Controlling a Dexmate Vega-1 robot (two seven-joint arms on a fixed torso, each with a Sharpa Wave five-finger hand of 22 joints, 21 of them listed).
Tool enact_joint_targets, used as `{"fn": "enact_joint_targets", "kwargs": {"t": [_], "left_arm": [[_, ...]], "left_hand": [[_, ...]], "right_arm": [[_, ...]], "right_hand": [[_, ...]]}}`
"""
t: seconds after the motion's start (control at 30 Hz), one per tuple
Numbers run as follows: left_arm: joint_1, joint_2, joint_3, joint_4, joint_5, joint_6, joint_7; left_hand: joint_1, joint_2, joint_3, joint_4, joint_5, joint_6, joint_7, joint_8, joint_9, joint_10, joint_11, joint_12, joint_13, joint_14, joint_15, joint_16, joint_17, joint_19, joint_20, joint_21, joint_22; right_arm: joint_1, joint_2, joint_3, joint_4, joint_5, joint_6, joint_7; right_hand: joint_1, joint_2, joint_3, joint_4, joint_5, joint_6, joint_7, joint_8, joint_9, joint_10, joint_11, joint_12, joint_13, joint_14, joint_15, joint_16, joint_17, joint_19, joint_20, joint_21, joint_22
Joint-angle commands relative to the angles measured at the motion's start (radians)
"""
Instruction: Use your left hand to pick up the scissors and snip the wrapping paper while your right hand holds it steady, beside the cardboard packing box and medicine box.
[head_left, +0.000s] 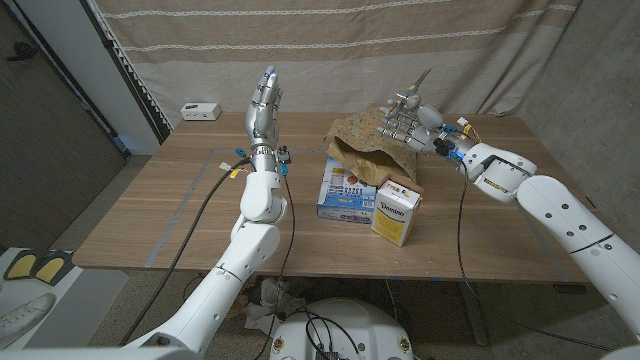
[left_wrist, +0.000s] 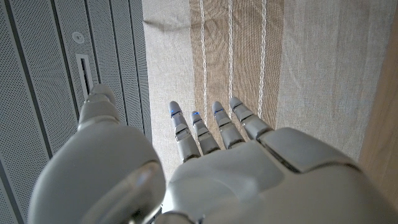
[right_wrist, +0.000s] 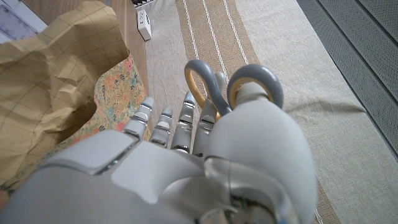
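Scissors (right_wrist: 231, 87) sit in the right hand (head_left: 412, 122) at upper right, above the crumpled wrapping paper (head_left: 372, 140). Left hand (head_left: 264, 103), upper centre-left, is raised, empty, fingers extended. No snip yet; hands reversed from task.

Left arm: reached up over the table's middle-left.
Left hand (head_left: 264, 103): raised upright, fingers (left_wrist: 205, 130) straight and together, held nothing.
Right arm: came in bent from the right.
Right hand (head_left: 413, 124): gripped grey-and-yellow-handled metal scissors (right_wrist: 214, 84).
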Motion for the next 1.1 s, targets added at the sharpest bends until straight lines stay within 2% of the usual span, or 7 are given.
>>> {"fn": "enact_joint_targets", "kwargs": {"t": [0.03,0.27,0.33,0.57,0.9,0.97,1.1], "left_arm": [[0.004,-0.001,0.0,0.005,-0.008,-0.005,-0.007],[0.001,-0.004,0.0,0.012,-0.012,-0.008,-0.009],[0.001,-0.003,0.0,0.013,-0.015,-0.007,-0.012],[0.002,-0.003,0.001,0.014,-0.014,-0.008,-0.012],[0.01,-0.003,0.003,0.005,-0.008,-0.008,-0.009],[0.012,-0.002,0.004,0.003,-0.008,-0.008,-0.009],[0.016,0.0,0.005,-0.004,-0.005,-0.004,-0.006]], "left_hand": [[-0.003,0.003,-0.005,-0.002,0.01,0.011,0.003,0.008,0.003,0.01,0.002,0.0,0.0,0.014,-0.096,0.006,0.002,0.0,0.003,0.006,0.001],[-0.002,0.005,-0.006,-0.002,0.011,0.016,0.003,0.01,0.003,0.017,0.0,0.001,-0.003,0.017,-0.096,0.008,0.001,0.001,0.003,0.006,0.001],[-0.002,0.005,-0.007,-0.002,0.011,0.017,0.003,0.011,0.003,0.018,0.0,0.001,-0.004,0.019,-0.097,0.008,0.001,0.003,0.001,0.007,0.001],[-0.001,0.006,-0.009,-0.002,0.012,0.023,0.003,0.013,0.003,0.02,0.0,0.001,-0.007,0.021,-0.097,0.009,0.001,0.003,0.001,0.007,0.001],[0.0,0.008,-0.01,-0.002,0.013,0.03,0.003,0.015,0.003,0.023,0.0,0.001,-0.01,0.022,-0.097,0.009,0.001,0.004,0.002,0.008,0.001],[0.0,0.008,-0.011,-0.002,0.013,0.031,0.003,0.016,0.003,0.024,0.0,0.001,-0.01,0.022,-0.097,0.009,0.001,0.003,0.002,0.008,0.001],[0.0,0.009,-0.012,-0.002,0.013,0.035,0.003,0.017,0.003,0.025,0.002,0.001,-0.012,0.022,-0.096,0.009,0.001,0.003,0.003,0.008,0.001]], "right_arm": [[0.005,-0.001,-0.012,0.003,0.0,0.014,0.009],[0.009,0.0,-0.015,0.006,0.008,0.012,0.008],[0.011,0.001,-0.017,0.007,0.006,0.013,0.002],[0.016,0.003,-0.022,0.015,0.013,0.008,0.002],[0.001,-0.002,-0.013,0.007,0.02,0.012,-0.001],[-0.003,-0.002,-0.01,0.005,0.021,0.014,-0.007],[-0.011,-0.005,-0.007,0.004,0.025,0.014,0.001]], "right_hand": [[0.005,-0.009,-0.01,-0.005,0.014,0.018,-0.014,-0.016,-0.023,0.027,-0.002,0.012,0.001,0.021,0.0,0.005,0.0,0.019,0.006,0.009,0.001],[0.003,-0.011,-0.016,-0.005,0.021,0.03,-0.021,-0.022,-0.033,0.02,0.004,0.008,0.001,0.023,0.004,0.001,0.0,0.024,0.016,0.007,0.001],[0.002,-0.012,-0.018,-0.005,0.025,0.051,-0.022,-0.012,-0.03,0.02,0.005,0.008,0.0,0.025,0.005,0.0,0.0,0.025,0.019,0.006,0.001],[0.001,-0.012,-0.025,-0.005,0.036,0.066,-0.035,0.004,-0.012,0.083,-0.016,0.027,0.0,0.05,-0.006,0.004,0.001,0.037,0.013,0.006,0.0],[-0.012,-0.023,-0.048,0.0,0.055,-0.08,-0.058,0.014,0.063,0.166,-0.038,0.043,0.006,0.096,-0.036,0.012,0.004,0.062,0.01,0.006,0.0],[-0.017,-0.023,-0.054,0.003,0.058,-0.1,-0.06,0.028,0.089,0.197,-0.058,0.053,0.009,0.109,-0.044,0.015,0.005,0.068,0.007,0.006,0.0],[-0.027,-0.027,-0.064,0.007,0.061,-0.138,-0.062,0.047,0.128,0.22,-0.064,0.06,0.016,0.128,-0.058,0.019,0.005,0.076,0.005,0.006,0.0]]}}
